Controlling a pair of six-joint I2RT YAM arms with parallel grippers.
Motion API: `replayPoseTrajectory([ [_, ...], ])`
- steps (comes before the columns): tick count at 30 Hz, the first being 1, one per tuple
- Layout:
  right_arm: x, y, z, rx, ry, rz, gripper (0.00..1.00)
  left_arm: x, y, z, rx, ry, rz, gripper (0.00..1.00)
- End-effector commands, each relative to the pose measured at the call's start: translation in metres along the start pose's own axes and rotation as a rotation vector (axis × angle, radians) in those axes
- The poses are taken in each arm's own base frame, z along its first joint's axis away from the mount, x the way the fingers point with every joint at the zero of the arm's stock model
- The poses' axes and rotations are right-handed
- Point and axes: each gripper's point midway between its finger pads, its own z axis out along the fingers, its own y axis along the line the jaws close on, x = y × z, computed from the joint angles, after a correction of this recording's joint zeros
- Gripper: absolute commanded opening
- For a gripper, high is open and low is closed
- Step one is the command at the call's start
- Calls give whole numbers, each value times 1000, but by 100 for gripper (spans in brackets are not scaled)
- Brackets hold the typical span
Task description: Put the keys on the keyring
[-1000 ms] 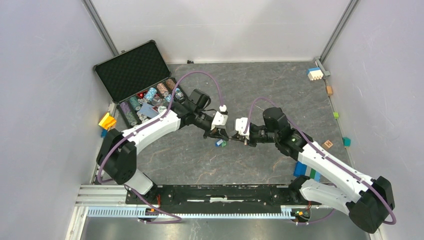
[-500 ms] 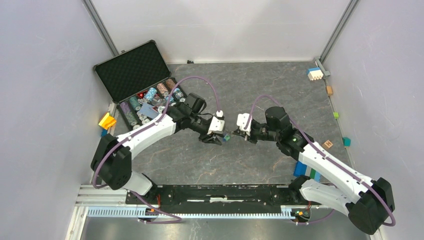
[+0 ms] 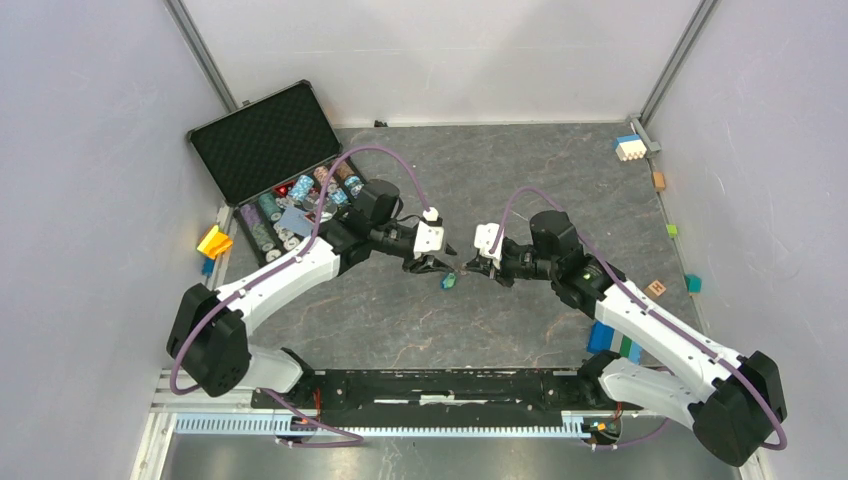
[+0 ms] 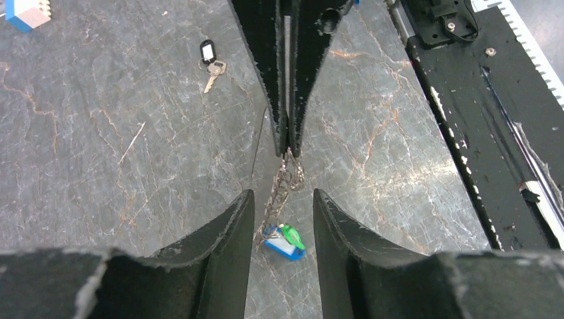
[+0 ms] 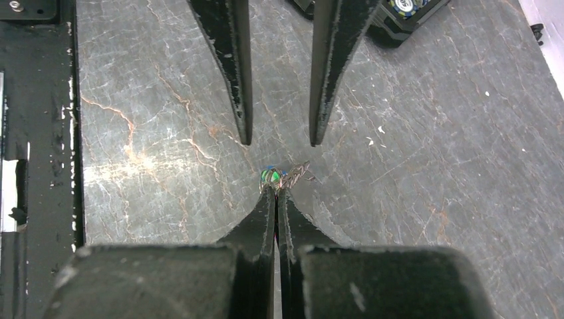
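Third key pending.
Grips keyring (image 4: 287, 174), blue and green keys (image 4: 282, 239) hanging, in closed right pincer (image 5: 278, 193); left pincer (image 4: 284, 194) spread, empty. Needs black key (image 4: 209, 58) beneath right arm.

Open black case (image 3: 262, 140) holds poker chips (image 3: 268, 208); a yellow block (image 3: 214, 241) lies beside it.

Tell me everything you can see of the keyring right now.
The keyring looks like thin dark-grey metal: a fine wire stretch and a twisted, chain-like stretch. The right gripper is shut on one end, and it trails from there between the open fingers of the left gripper, which do not touch it. A blue tag and a green tag hang at its other end. Whether these touch the table cannot be told.
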Motion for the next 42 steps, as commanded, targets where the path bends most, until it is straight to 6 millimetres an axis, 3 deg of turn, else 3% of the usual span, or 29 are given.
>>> replayPoseTrajectory([
  [1, -28, -5, -1, -6, -87, -35, 0, -16, 8, 5, -4, -63, -15, 44],
  [7, -30, -5, 0, -16, -96, -23, 0, -13, 7, 17, 26, -76, -56, 41],
  [24, -27, -4, -3, -22, -90, -44, 0, -6, 2, 29, 100, -92, -153, 2],
  [42, -24, 9, -12, -98, -62, -176, 0, 3, -18, 26, 226, -56, -125, 2],
])
